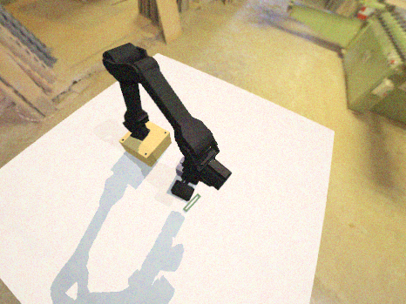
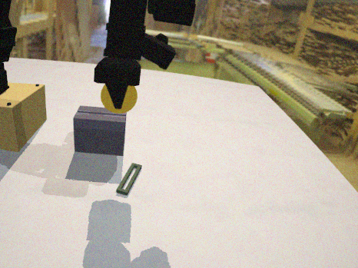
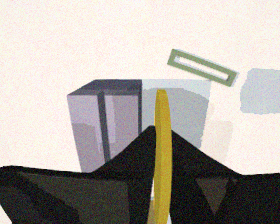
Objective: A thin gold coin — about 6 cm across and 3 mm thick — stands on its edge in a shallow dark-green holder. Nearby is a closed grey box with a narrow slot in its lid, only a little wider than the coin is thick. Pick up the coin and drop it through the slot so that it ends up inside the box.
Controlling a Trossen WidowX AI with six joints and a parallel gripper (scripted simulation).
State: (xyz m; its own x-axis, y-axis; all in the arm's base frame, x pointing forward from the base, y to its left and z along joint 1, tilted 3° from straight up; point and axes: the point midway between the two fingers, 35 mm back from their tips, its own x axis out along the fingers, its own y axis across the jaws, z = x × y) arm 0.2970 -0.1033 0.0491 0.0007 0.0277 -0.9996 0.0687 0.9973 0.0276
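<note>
The gold coin (image 2: pixel 133 96) (image 3: pixel 163 155) is upright, clear of its holder, its broad face toward the exterior camera. My gripper (image 2: pixel 119 105) (image 3: pixel 157 132) is shut on the coin, with a finger over its middle. The closed grey box (image 1: pixel 179 166) (image 2: pixel 99 136) (image 3: pixel 90 110) stands on the table, partly hidden by the arm in the top view. In the wrist view the lid's dark slot (image 3: pixel 104 125) is left of the coin, running nearly parallel to it. The height gap between coin and lid is hard to tell. The dark-green holder (image 1: pixel 186 210) (image 2: pixel 122 192) (image 3: pixel 172 56) is empty.
A yellow block (image 1: pixel 153 140) (image 2: pixel 32 113) with dark screw heads stands under the arm's base, left of the grey box in the exterior view. The white table (image 1: pixel 261 174) (image 2: pixel 230 153) bears the arm's shadows.
</note>
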